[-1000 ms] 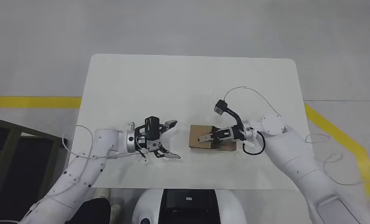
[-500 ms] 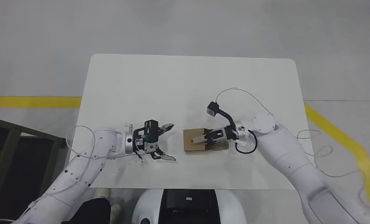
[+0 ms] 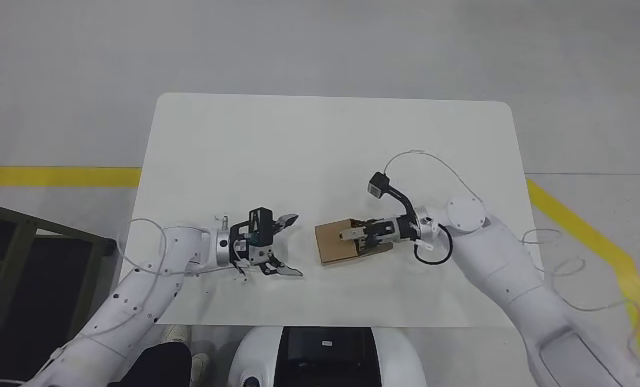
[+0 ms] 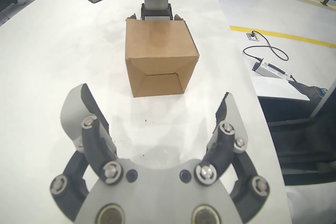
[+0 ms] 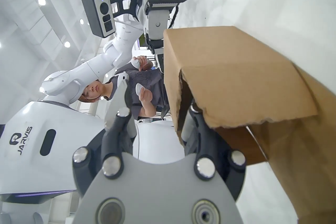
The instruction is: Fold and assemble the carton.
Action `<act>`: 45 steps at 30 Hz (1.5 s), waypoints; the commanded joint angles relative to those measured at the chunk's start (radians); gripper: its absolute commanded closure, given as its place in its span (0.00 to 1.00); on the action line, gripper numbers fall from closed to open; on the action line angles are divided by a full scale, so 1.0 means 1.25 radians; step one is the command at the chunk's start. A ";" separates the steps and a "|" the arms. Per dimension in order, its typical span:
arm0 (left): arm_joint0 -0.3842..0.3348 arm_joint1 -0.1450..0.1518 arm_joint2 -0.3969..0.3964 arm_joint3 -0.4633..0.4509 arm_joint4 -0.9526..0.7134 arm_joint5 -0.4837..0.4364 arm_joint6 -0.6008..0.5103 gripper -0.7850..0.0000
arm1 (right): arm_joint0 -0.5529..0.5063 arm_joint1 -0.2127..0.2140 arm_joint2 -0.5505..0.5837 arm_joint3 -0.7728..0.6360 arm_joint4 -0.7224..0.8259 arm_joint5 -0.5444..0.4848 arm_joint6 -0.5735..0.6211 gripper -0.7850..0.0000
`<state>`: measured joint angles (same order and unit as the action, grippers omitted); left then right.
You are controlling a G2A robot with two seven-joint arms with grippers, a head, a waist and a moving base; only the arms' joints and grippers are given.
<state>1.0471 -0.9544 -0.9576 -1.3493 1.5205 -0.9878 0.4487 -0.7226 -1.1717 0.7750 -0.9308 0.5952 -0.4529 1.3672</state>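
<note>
The brown carton (image 3: 333, 244) lies on its side on the white table (image 3: 300, 147), its folded-in end (image 4: 160, 78) facing my left gripper (image 3: 286, 246). That gripper (image 4: 155, 104) is open, level with the table and a short gap away from the carton. My right gripper (image 3: 358, 234) is at the carton's opposite, open end (image 5: 199, 114). One finger (image 5: 122, 96) lies above the carton's top panel (image 5: 231, 70) and the other is inside below it, with a gap showing beside the panel. From the left wrist view the right gripper (image 4: 156, 15) stands behind the carton (image 4: 160, 51).
The carton lies near the table's front edge (image 3: 330, 325), and the table spreads out bare behind it. A thin white cable (image 3: 440, 159) loops over the table by the right arm, whose camera bracket (image 3: 380, 183) sticks up.
My right gripper has slid left with the carton, bringing it closer to the left gripper. The left gripper has drawn back slightly to the left, moved lower and stayed open.
</note>
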 commanded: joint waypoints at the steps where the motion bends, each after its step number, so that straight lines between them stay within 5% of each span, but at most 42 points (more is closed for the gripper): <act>1: 0.002 0.000 0.000 0.000 0.001 0.001 0.000 0.00 | -0.009 0.007 0.015 -0.011 -0.004 -0.001 -0.001 0.10; 4: 0.004 0.000 0.000 -0.001 0.002 0.004 -0.003 0.00 | -0.024 0.019 0.041 -0.033 -0.011 -0.002 -0.002 0.00; 17: 0.010 -0.013 0.019 -0.021 -0.035 0.049 -0.050 0.00 | -0.122 0.081 0.198 -0.209 -0.057 0.011 -0.027 0.00; 31: -0.047 -0.062 0.109 0.035 -0.080 0.121 -0.098 0.00 | -0.329 0.143 0.389 -0.516 -0.126 0.105 -0.083 0.00; 45: -0.091 -0.093 0.138 0.070 -0.103 0.152 -0.113 0.00 | -0.394 0.155 0.419 -0.579 -0.142 0.131 -0.098 0.02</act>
<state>0.9366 -1.0711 -0.7817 -1.2663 1.3923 -0.7968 0.3098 -1.2155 -0.9785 1.3001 -1.6543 0.4189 -0.2889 1.2461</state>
